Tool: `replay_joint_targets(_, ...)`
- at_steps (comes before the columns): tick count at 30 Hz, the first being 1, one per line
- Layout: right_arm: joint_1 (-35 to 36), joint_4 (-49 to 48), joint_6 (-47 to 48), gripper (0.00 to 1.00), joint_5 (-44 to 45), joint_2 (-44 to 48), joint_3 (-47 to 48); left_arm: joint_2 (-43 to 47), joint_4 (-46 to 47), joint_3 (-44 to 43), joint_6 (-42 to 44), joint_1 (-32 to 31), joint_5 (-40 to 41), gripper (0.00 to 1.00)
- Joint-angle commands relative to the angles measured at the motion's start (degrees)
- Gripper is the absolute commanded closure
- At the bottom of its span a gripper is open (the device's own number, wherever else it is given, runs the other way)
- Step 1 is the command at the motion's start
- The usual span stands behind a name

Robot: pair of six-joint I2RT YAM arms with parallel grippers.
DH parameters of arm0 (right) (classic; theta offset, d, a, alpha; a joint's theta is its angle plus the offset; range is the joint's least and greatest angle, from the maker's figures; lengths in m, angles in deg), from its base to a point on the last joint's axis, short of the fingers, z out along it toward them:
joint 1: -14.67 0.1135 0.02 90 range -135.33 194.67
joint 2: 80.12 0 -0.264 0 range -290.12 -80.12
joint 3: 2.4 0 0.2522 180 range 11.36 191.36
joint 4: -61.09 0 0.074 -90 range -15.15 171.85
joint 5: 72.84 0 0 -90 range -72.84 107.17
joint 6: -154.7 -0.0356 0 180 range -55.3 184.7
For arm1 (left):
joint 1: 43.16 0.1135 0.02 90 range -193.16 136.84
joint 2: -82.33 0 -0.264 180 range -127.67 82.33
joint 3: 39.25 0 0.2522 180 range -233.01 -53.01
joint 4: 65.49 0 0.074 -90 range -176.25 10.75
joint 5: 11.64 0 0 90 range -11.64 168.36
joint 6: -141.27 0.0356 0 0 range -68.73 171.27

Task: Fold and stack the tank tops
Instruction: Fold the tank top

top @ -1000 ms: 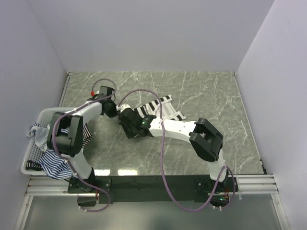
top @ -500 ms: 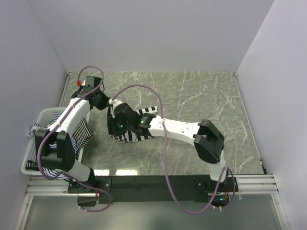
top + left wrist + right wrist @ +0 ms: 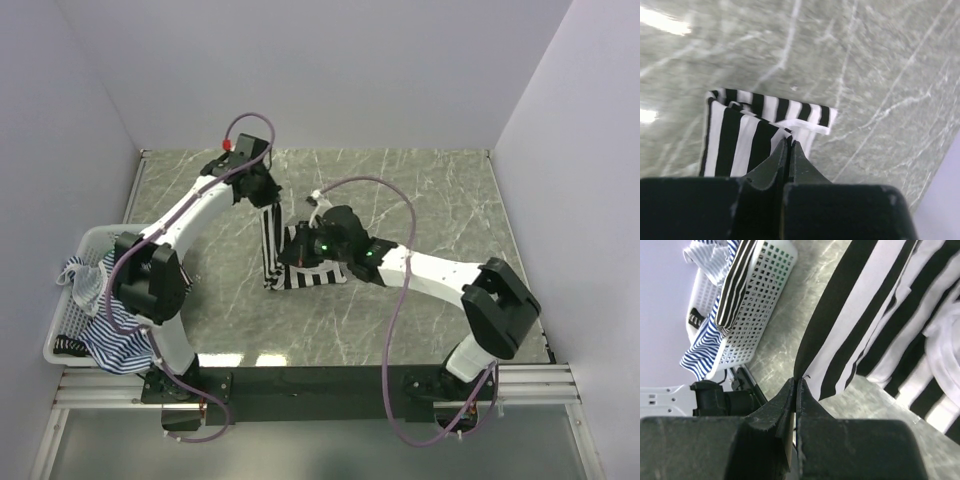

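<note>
Right now both grippers are clamped shut on the same top (image 3: 312,274), the bold black-and-white one, and that is the whole logic of the pose. My left gripper (image 3: 789,144) has its jaws pressed together over a hem at the far corner. My right gripper (image 3: 796,385) has pinched a black-striped edge nearer the middle of the table (image 3: 430,200). With two pinch points on one piece of cloth I can pull it taut between the arms, which I judge is why the left arm is stretched so far out while the right reaches across from its side.

From above, a narrow strip of the top runs up to the left gripper, so that corner looks lifted. The rest lies fairly flat by the right gripper, and I take it to be resting on the marble. In the left wrist view the cloth hangs directly under the fingertips, doubled over itself, with a white binding just beside the pinch. In the right wrist view the fabric fans up and away from the tips, stripes running lengthwise.

The other tops (image 3: 112,340), thin blue-and-white stripes, are heaped in the basket (image 3: 88,238) at the left edge, one spilling over its near rim, well apart from both grippers. I read this as folding one side of the top over the rest, with nothing stacked yet.
</note>
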State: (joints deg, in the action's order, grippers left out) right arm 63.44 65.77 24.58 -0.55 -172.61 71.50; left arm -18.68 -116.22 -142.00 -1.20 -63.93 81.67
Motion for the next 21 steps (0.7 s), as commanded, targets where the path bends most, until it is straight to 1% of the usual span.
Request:
replay_joint_targets(1, -0.69, -6.21, -3.47, 1.0, -4.79, 5.64, -5.28, -2.6, 2.43, -5.57, -1.5, -2.51, 1.7, 0.99)
replay_joint_targets(8, -4.91, -10.51, -6.46, 1.0, -4.08, 11.71, -15.83, -9.89, 2.25, -12.51, -2.99, -6.99, 1.35, 0.99)
replay_joint_targets(12, -8.51, -12.01, -7.52, 1.0, -4.43, 14.52, -21.71, -13.24, 1.99, -15.68, -3.6, -9.1, 1.0, 0.99)
replay_joint_targets(21, -13.44, -12.19, -7.61, 1.0, -3.91, 17.6, -29.02, -19.31, 3.66, -19.9, -4.84, -11.92, -0.23, 0.99)
